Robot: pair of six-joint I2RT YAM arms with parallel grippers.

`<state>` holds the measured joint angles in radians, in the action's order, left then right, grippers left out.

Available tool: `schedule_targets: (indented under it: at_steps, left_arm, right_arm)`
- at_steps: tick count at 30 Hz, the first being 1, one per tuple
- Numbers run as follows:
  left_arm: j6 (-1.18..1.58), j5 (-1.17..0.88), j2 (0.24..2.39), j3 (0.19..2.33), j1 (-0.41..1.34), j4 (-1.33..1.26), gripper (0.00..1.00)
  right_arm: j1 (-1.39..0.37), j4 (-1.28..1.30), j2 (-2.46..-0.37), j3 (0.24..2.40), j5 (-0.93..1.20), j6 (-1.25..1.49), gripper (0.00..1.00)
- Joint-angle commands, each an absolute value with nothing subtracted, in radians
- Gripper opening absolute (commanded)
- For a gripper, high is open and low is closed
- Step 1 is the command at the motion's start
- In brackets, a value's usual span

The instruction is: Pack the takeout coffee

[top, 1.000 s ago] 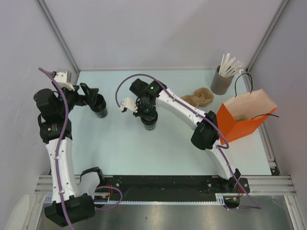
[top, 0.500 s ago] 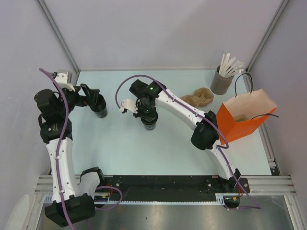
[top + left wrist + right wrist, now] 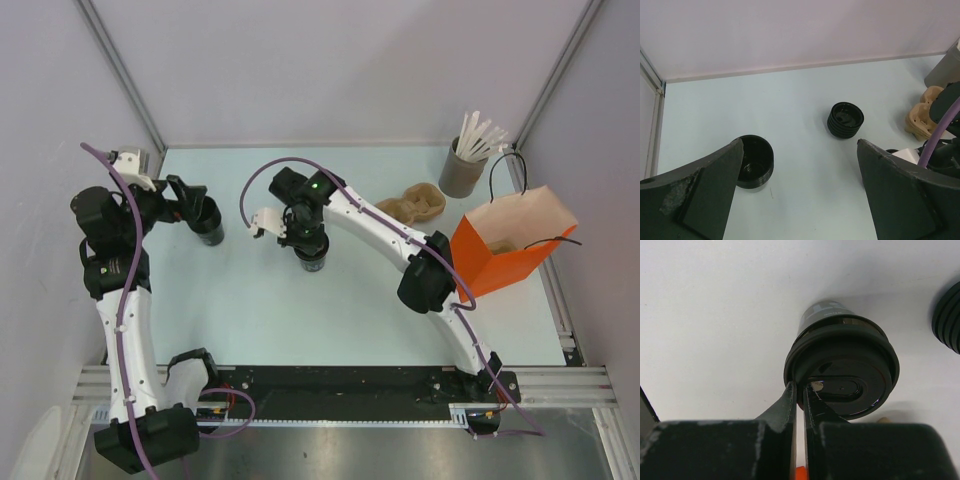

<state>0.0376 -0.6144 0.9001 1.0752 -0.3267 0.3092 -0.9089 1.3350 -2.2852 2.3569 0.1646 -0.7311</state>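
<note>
The takeout coffee point(image 3: 313, 259) point(image 3: 842, 371), a small black cup with its round black lid on, stands upright near the table's middle. My right gripper point(image 3: 306, 244) point(image 3: 800, 389) comes down on it from above. It is shut with nothing between its fingers, both tips together at the lid's rim. The orange bag point(image 3: 497, 251) stands open at the right edge. My left gripper point(image 3: 193, 203) point(image 3: 800, 145) hangs wide open at the left above a lidless black cup point(image 3: 210, 227) point(image 3: 755, 162) and holds nothing.
A stack of black lids point(image 3: 845, 120) sits beyond the lidless cup. A brown pulp cup carrier point(image 3: 413, 203) point(image 3: 924, 112) lies at the back right, beside a grey tub of white sticks point(image 3: 461, 172). Walls close in the table on the left, back and right.
</note>
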Motion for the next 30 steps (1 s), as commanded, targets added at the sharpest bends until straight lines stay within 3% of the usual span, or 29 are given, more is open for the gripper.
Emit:
schedule_targets:
  at_steps: [1, 30]
  left_arm:
    - [0.055, -0.64, 0.877, 1.069, -0.342, 0.272, 1.0]
    - [0.069, -0.658, 0.882, 1.06, -0.356, 0.262, 1.0]
  right_arm:
    - [-0.916, 1.48, -2.304, 2.353, 0.153, -0.738, 0.07]
    - [-0.923, 1.462, -2.319, 2.371, 0.13, -0.738, 0.2]
